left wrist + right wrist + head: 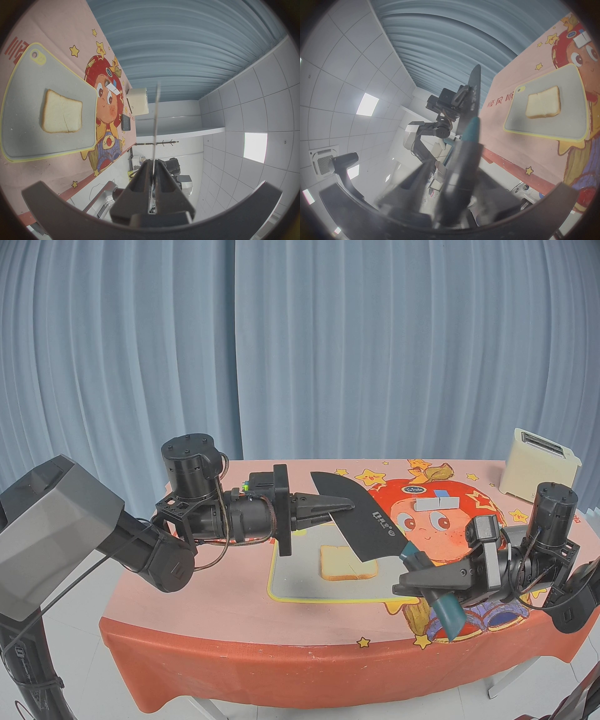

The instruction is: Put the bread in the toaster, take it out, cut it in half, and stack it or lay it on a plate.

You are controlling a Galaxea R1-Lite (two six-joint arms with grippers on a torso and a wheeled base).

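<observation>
Both pincers hold one knife (359,515) in the air. L gripper (345,505), arm stretched level from the left w/ fingers pointing right, is pressed onto the black blade. R gripper (425,582), arm low over the front right of the table (250,615), points left and clamps the teal handle. We see the bread slice (347,564) flat on the grey cutting board (294,580), below the blade. At the far right corner stands the toaster (539,466), well apart.

Red characters (500,101) mark the tablecloth (520,70), and white print (382,522) marks the knife (353,509).
</observation>
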